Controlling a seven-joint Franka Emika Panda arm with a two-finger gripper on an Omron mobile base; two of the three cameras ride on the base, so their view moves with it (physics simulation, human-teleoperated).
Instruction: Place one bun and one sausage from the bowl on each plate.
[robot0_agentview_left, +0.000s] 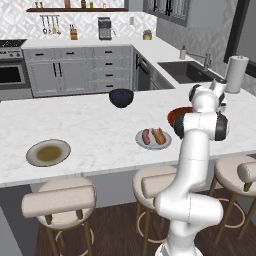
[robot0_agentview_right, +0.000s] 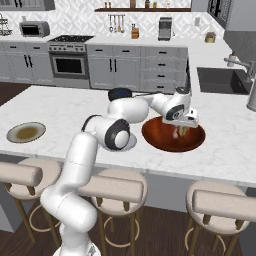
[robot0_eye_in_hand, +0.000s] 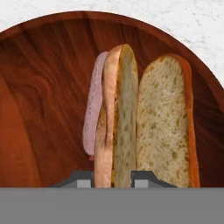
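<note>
The bun hides much of the sausage.

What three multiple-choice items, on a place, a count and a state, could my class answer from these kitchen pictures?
1. Where is the gripper?
A. down in the wooden bowl
B. over the dark bowl
C. over a plate

2. How many plates carry food?
A. none
B. one
C. two

3. What state is the gripper in?
A. wide open
B. shut on a bun
C. shut on a sausage

Answers:
1 A: in the right base view the hand reaches down into the wooden bowl.
2 B: the grey plate holds food, while the brown-centred plate is bare.
3 B: in the hand view the fingertips sit on either side of the bun.
</note>
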